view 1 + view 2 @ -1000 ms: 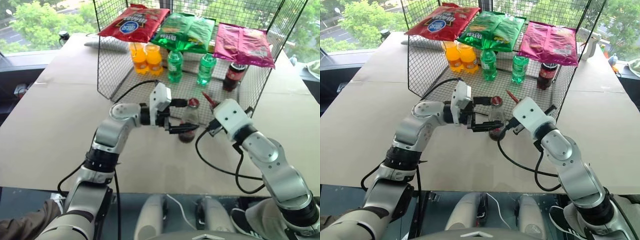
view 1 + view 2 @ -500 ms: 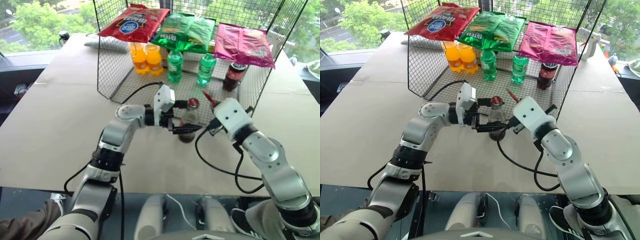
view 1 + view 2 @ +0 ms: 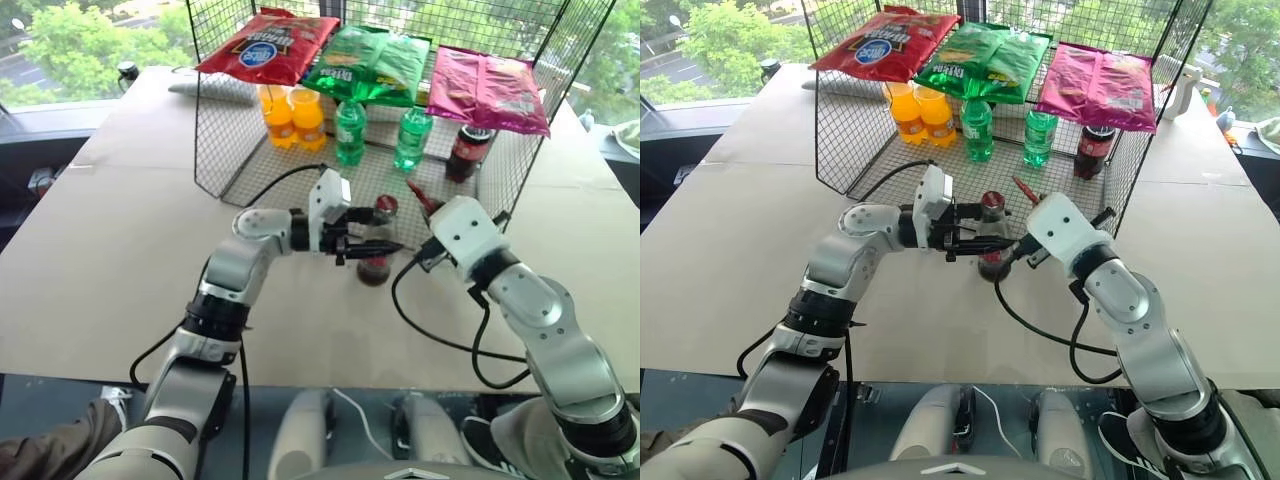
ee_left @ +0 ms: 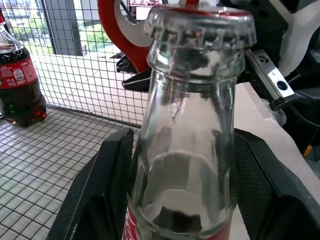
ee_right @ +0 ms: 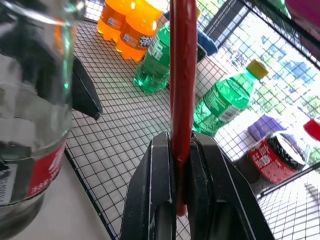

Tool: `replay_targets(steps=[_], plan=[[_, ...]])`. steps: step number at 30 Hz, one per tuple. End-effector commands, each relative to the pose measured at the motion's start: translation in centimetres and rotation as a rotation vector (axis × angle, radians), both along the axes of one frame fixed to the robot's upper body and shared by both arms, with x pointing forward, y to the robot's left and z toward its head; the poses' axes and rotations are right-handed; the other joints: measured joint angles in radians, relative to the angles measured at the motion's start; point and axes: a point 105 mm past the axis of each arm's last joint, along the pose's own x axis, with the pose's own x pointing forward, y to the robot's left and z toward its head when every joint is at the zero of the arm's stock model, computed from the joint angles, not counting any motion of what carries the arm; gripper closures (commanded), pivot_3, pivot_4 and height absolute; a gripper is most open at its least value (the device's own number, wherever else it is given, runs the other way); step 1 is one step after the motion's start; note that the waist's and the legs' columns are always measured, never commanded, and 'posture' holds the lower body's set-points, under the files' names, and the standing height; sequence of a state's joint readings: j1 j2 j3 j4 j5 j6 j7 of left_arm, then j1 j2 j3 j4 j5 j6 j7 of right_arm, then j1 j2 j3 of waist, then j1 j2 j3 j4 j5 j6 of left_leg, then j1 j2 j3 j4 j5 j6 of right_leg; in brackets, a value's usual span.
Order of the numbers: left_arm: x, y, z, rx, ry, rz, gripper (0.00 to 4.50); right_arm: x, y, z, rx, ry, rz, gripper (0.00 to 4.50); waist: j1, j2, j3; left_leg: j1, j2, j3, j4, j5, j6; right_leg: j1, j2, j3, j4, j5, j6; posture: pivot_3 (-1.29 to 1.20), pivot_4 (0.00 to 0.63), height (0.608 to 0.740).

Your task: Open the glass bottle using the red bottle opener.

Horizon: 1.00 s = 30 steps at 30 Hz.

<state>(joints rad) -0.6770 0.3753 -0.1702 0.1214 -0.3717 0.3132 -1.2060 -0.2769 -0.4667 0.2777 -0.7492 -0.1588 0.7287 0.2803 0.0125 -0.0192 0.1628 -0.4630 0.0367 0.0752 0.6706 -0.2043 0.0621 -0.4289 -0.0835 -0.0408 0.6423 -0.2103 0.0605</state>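
The glass bottle [image 3: 375, 245] was seen standing upright on the tabletop just in front of the wire cage [image 3: 225, 130], its long axis vertical and its cap [image 4: 200, 22] at the top, so that any prying had to come at the cap from the side and slightly above. The left gripper [image 3: 378, 245] reached the bottle level from the bottle's left, and its two black fingers [image 4: 95, 190] were set on either side of the bottle's shoulder, close against the glass; whether they pressed it firmly could not be told. The red bottle opener [image 5: 182, 90] was pinched flat between the closed fingers of the right gripper [image 5: 181, 165], to the bottle's right and a little behind it. In the left wrist view the opener's looped head lay just behind the cap and near its height, but not hooked on its rim. Of the two arms, the right was judged to be the one for the coming move: the loop would have to be brought over the cap's edge. The bottle was seen as clear glass with a narrow neck, a crimped metal cap with a red top, a red label band [image 5: 42, 167] and dark drink low in the body.
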Motion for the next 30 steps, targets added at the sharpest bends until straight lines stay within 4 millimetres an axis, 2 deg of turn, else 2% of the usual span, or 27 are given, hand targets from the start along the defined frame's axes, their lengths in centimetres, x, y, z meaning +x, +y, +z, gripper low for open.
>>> replay_targets(steps=[1, 11, 21, 30], plan=[[-0.3, -0.6, 1.5, -0.009, -0.069, -0.035, 2.27, -1.0, 0.8, 0.9, -0.024, -0.07, 0.046, 4.5, 0.0, 0.0, 0.0, 0.0, 0.0, 0.0, 0.0, 0.0, 0.0, 0.0, 0.0, 0.0, 0.0, 0.0, 0.0, 0.0, 0.15, 0.74], [0.3, -0.6, 1.8, -0.008, -0.07, -0.019, 2.27, -1.4, 2.0, 0.4, -0.014, -0.067, 0.056, 4.5, 0.0, 0.0, 0.0, 0.0, 0.0, 0.0, 0.0, 0.0, 0.0, 0.0, 0.0, 0.0, 0.0, 0.0, 0.0, 0.0, 0.15, 0.74], [0.7, -0.8, 2.3, -0.006, -0.066, -0.017, 2.27, -1.1, 2.8, 0.0, -0.243, -0.169, 0.004, 4.5, 0.001, 0.0, 0.0, 0.0, 0.0, 0.0, 0.001, 0.0, 0.0, 0.0, 0.0, 0.0, 0.0, 0.0, 0.0, 0.0, 0.15, 0.74], [0.9, -0.9, 2.5, -0.005, -0.059, -0.015, 2.27, -0.6, 2.8, -1.0, -0.344, -0.189, -0.056, 4.5, 0.001, 0.0, 0.0, 0.0, 0.0, 0.0, 0.002, 0.0, 0.0, 0.001, 0.0, 0.0, 0.0, 0.0, 0.0, 0.0, 0.15, 0.74]])
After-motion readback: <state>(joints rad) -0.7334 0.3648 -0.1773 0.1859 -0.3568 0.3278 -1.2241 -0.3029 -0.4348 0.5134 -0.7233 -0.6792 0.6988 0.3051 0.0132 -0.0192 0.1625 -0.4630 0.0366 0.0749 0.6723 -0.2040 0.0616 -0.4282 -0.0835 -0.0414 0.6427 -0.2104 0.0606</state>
